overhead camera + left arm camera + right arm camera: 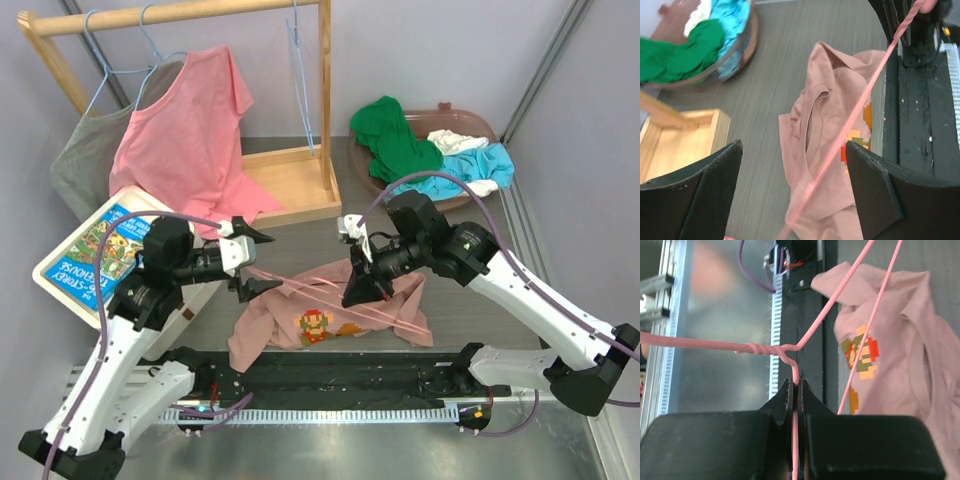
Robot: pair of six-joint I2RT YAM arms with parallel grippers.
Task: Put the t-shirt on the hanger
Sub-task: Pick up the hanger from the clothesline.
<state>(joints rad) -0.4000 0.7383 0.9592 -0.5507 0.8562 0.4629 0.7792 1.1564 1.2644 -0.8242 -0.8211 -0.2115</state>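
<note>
The mauve-pink t-shirt (330, 318) lies crumpled on the table with its pixel figure facing up, and it also shows below both wrists (840, 70) (900, 340). The thin pink hanger (395, 322) is held above it, tilted. My right gripper (356, 288) is shut on the hanger's wire (825, 315) just below the twisted neck, its jaws (795, 385) pinching it. My left gripper (272, 262) stands wide open at the hanger's left end. In the left wrist view the hanger wire (860, 105) runs between the spread fingers (715, 190) without touching them.
A wooden rack (300, 180) at the back carries a coral-pink shirt (185, 130), a grey shirt (85, 165) and light blue hangers. A brown basket (470, 122) of green, white and blue clothes sits back right. A picture book (95, 250) lies left. A black rail (330, 375) runs along the near edge.
</note>
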